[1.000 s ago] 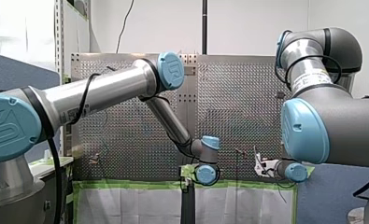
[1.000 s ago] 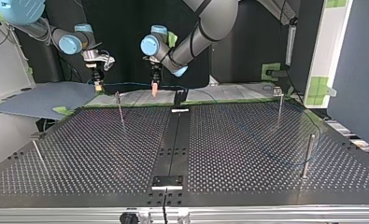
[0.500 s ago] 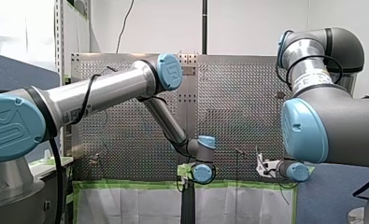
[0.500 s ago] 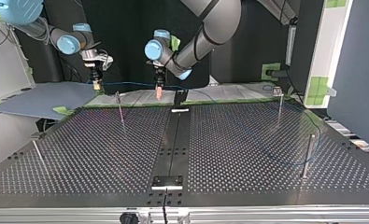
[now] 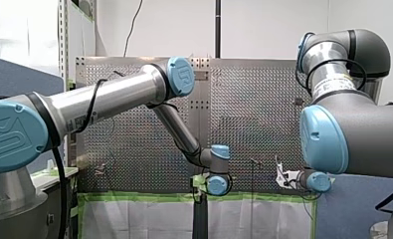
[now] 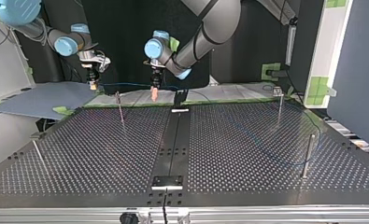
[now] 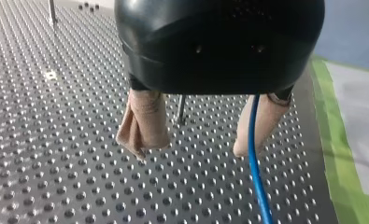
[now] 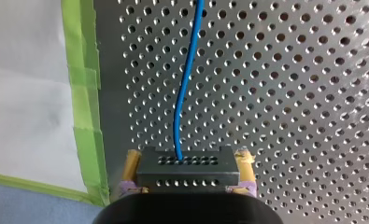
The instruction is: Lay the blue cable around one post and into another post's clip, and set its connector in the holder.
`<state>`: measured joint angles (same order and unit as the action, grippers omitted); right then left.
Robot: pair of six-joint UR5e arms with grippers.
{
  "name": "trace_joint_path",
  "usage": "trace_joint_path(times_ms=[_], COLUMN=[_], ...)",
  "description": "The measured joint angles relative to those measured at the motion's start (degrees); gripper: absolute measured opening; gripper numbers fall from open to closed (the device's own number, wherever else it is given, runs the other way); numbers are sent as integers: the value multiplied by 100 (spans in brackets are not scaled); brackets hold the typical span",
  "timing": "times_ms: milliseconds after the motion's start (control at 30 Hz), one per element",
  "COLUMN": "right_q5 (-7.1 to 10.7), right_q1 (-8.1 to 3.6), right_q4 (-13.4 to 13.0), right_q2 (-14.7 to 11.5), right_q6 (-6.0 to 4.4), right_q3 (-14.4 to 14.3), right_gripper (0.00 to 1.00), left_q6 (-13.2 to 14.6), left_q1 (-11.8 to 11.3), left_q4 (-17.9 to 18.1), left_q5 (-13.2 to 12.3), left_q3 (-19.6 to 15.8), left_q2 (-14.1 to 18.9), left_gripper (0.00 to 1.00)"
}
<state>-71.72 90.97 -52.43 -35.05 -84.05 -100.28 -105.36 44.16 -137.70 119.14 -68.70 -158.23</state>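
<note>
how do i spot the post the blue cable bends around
In the top view, go to the right half of the perforated table, where two posts stand. It is the near post, thicker, with the blue cable curving round it; the far post is thinner and carries a clip.

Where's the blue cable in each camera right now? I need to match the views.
Front view: too thin to make out.
Top view: blue cable runs from my right tool past my left tool.
Left wrist view: blue cable beside one pad.
Right wrist view: blue cable leaves the connector my right tool grips.
Shared landmark: green tape edging the table.
</note>
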Motion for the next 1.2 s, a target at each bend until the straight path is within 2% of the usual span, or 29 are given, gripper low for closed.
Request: trace_joint_path(times_ms=[33, 67, 133, 200, 300, 467, 733, 1200], right_q5=[-40, -74, -157, -214, -268, -269, -248, -238], right_q1=[0, 1, 9, 24, 41, 35, -11, -20], right_q4=[50, 90, 181, 264, 408, 652, 954, 1002], right_q2=[0, -1, -2, -3, -3, -1, 0, 1], right_q6=[21, 44, 110, 158, 173, 83, 47, 33], right_q3=[45, 81, 169, 249, 394, 619, 742, 817], right_gripper=[0, 0, 0, 0, 0, 0, 0, 0], left_q6=[2, 1, -3, -5, 14, 68, 93, 28], left_q1=[3, 3, -7, -18, -45, -80, -111, -270], left_q4=[25, 48, 113, 182, 305, 446, 537, 569], left_q5=[-49, -84, -167, -243, -381, -639, -1085, -1123], left_q3=[0, 0, 0, 1, 1, 2, 6, 15], left_q2=[0, 0, 0, 0, 0, 0, 1, 3], left_gripper=[30, 30, 4, 0, 0, 0, 0, 0])
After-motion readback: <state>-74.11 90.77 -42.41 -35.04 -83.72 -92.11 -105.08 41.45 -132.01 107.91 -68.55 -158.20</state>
